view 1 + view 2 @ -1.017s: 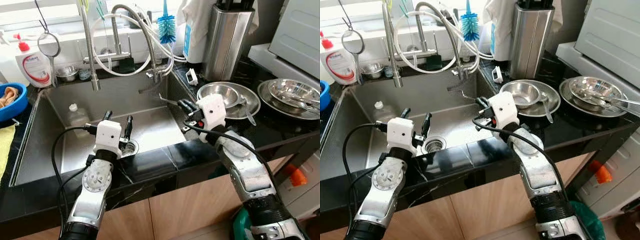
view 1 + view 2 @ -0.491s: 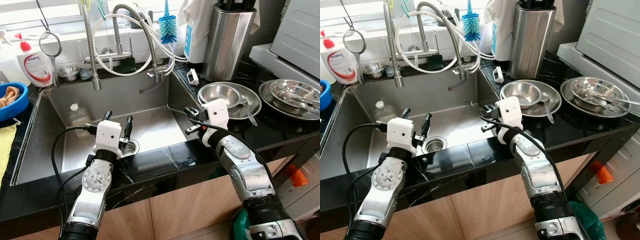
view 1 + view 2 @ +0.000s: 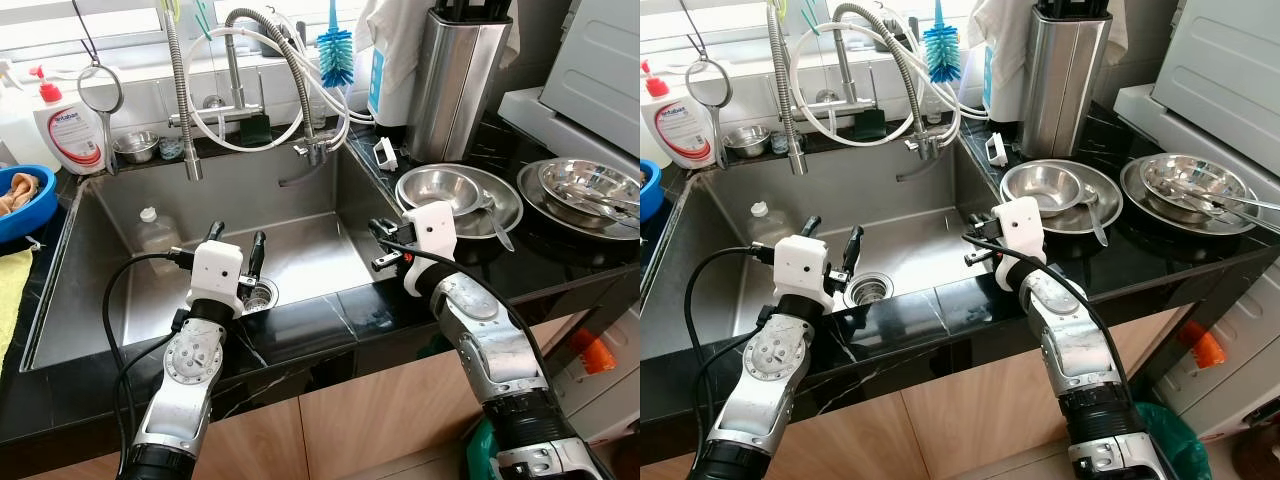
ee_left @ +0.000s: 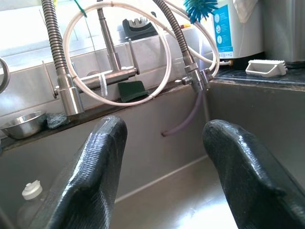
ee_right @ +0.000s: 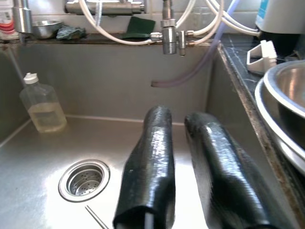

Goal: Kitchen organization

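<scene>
My right gripper hangs over the right side of the steel sink, beside the counter edge. Its fingers stand open by a narrow gap with nothing between them. A thin metal rod lies on the sink floor near the drain. My left gripper is open wide above the drain, empty. A small clear bottle with pale liquid stands in the sink's far left corner. On the counter to the right, a steel bowl rests on a plate with a spoon.
More steel dishes are stacked at the far right. A steel canister, a blue brush and faucet hoses stand behind the sink. A soap bottle, blue bowl and yellow cloth sit on the left.
My right gripper drew back toward the sink's right front. The thin metal rod it held has left its fingers. The left arm has not moved.
</scene>
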Controlling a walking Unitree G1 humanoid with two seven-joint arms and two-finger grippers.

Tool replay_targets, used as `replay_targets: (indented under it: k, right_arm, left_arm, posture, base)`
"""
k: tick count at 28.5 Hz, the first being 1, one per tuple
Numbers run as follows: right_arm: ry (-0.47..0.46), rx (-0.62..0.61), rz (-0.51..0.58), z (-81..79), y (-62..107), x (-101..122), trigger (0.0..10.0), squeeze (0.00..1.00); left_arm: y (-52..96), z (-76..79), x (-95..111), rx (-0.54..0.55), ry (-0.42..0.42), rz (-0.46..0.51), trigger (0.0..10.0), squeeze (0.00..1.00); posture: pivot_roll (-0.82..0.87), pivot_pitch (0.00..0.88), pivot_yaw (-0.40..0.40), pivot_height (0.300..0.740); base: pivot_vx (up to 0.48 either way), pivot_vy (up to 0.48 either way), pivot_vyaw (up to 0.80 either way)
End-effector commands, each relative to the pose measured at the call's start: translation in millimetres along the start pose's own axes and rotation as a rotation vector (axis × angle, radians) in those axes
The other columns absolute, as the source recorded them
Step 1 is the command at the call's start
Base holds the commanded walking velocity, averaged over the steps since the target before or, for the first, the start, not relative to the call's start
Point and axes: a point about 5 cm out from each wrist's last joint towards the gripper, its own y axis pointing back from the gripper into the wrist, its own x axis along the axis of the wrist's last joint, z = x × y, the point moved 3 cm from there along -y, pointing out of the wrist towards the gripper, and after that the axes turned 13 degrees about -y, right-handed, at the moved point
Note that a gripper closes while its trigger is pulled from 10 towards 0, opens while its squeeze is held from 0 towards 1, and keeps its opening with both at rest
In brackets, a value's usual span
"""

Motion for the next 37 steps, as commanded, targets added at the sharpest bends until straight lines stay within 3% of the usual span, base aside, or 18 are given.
replay_targets:
  k: [1,3,4,5,6,16,23,24,25,26,28,29,30,31,34,37]
  right_arm:
    - [-0.003,-0.006,0.013,0.1,-2.4,4.7,10.0,0.89]
    - [-0.002,-0.015,0.019,0.5,-2.0,5.2,10.0,0.8]
    - [0.002,-0.019,0.027,0.7,-2.1,6.3,10.0,0.68]
    - [0.002,-0.019,0.027,0.7,-2.1,6.3,10.0,0.68]
    - [0.015,-0.028,0.038,1.3,-2.2,8.4,10.0,0.0]
    - [0.093,-0.132,0.158,8.3,2.1,41.1,10.0,0.0]
    - [0.215,-0.17,0.186,17.9,6.6,70.4,10.0,0.0]
    - [0.206,-0.202,0.21,25.8,8.6,80.8,10.0,1.0]
    - [0.206,-0.202,0.21,25.8,8.6,80.8,10.0,1.0]
    - [0.143,-0.292,0.237,40.1,11.8,89.7,10.0,1.0]
    - [0.08,-0.357,0.255,49.9,14.5,93.4,10.0,1.0]
    - [0.061,-0.371,0.257,52.1,15.4,93.6,10.0,0.73]
    - [0.061,-0.371,0.257,52.1,15.4,93.6,10.0,0.73]
    - [0.027,-0.387,0.262,54.3,16.5,93.7,10.0,0.0]
    - [-0.035,-0.411,0.269,57.3,17.4,93.9,10.0,0.0]
    - [-0.168,-0.458,0.27,70.3,18.1,93.5,10.0,0.0]
  left_arm:
    - [0.9,-1.1,1.0,-0.007,-0.02,0.002,10.0,0.0]
    - [1.4,-2.1,0.6,-0.005,-0.021,0.0,10.0,0.0]
    - [1.4,-2.5,0.4,-0.005,-0.023,-0.001,10.0,0.0]
    - [1.4,-2.5,0.4,-0.005,-0.023,-0.001,10.0,0.0]
    - [0.9,-2.8,0.6,-0.005,-0.023,-0.001,10.0,0.0]
    - [-1.4,-2.3,0.2,-0.02,-0.023,-0.002,10.0,0.0]
    - [-2.8,-0.2,-0.3,-0.034,-0.022,-0.004,10.0,0.0]
    - [-3.2,0.1,-0.4,-0.035,-0.021,-0.005,10.0,0.0]
    - [-3.2,0.1,-0.4,-0.035,-0.021,-0.005,10.0,0.0]
    - [-3.3,0.7,-0.4,-0.036,-0.019,-0.005,10.0,0.0]
    - [-3.5,1.5,-0.5,-0.038,-0.019,-0.005,10.0,0.0]
    - [-3.5,1.6,-0.5,-0.037,-0.018,-0.005,10.0,0.0]
    - [-3.5,1.6,-0.5,-0.037,-0.018,-0.005,10.0,0.0]
    - [-3.4,1.7,-0.7,-0.035,-0.017,-0.006,10.0,0.0]
    - [-3.1,1.9,-1.2,-0.036,-0.018,-0.007,10.0,0.0]
    - [-2.7,2.2,-1.3,-0.045,-0.041,-0.002,10.0,0.0]
  posture:
    - [-0.06,0.0,0.049,0.74]
    - [-0.06,0.0,0.051,0.74]
    - [-0.06,0.0,0.055,0.74]
    - [-0.06,0.0,0.055,0.74]
    - [-0.06,0.0,0.056,0.74]
    - [-0.08,0.0,0.082,0.74]
    - [-0.09,0.0,0.09,0.74]
    - [-0.1,0.0,0.09,0.74]
    - [-0.1,0.0,0.09,0.74]
    - [-0.1,0.0,0.09,0.74]
    - [-0.1,0.0,0.087,0.74]
    - [-0.1,0.0,0.085,0.74]
    - [-0.1,0.0,0.085,0.74]
    - [-0.1,0.0,0.085,0.74]
    - [-0.1,0.0,0.086,0.74]
    - [-0.09,0.0,0.081,0.74]
  base:
    - [0.0,0.0,0.0]
    - [0.0,0.0,0.0]
    - [0.0,0.0,0.0]
    - [0.0,0.0,0.0]
    - [0.0,0.0,0.0]
    - [0.0,0.0,0.0]
    - [0.0,0.0,0.0]
    - [0.0,0.0,0.0]
    - [0.0,0.0,0.0]
    - [0.0,0.0,0.0]
    - [0.0,0.0,0.0]
    - [0.0,0.0,0.0]
    - [0.0,0.0,0.0]
    - [0.0,0.0,0.0]
    - [0.0,0.0,0.0]
    - [0.0,0.0,0.0]
